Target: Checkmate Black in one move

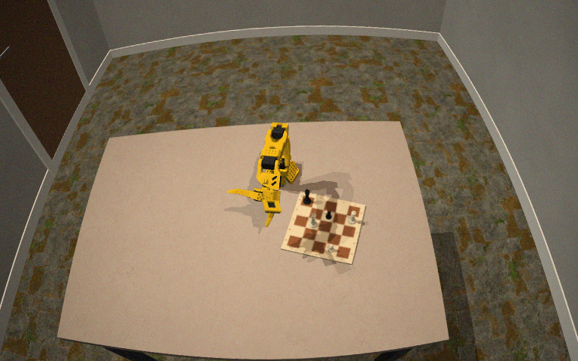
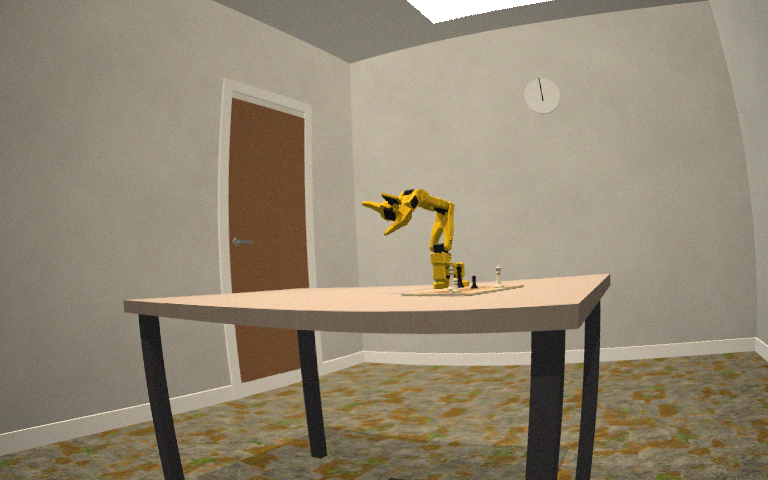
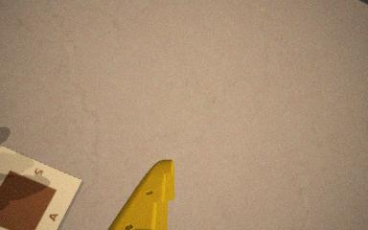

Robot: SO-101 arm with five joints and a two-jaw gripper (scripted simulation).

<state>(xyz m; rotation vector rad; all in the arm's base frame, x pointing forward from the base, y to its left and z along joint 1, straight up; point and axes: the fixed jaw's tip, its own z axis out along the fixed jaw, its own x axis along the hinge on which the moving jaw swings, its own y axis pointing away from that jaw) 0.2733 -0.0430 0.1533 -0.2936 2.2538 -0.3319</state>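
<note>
Overhead: gripper (image 1: 255, 208) spread wide, grasping nothing, raised over bare table (image 1: 170, 255) just beside chessboard (image 1: 293, 244). On chessboard: black king (image 1: 306, 197) at corner nearest arm base, black pawn (image 1: 328, 215) centrally, three white pieces (image 1: 352, 217) upright.

Yellow arm (image 1: 275, 159), brown-and-cream checkered board (image 1: 298, 244), tan table (image 1: 170, 255)
</note>
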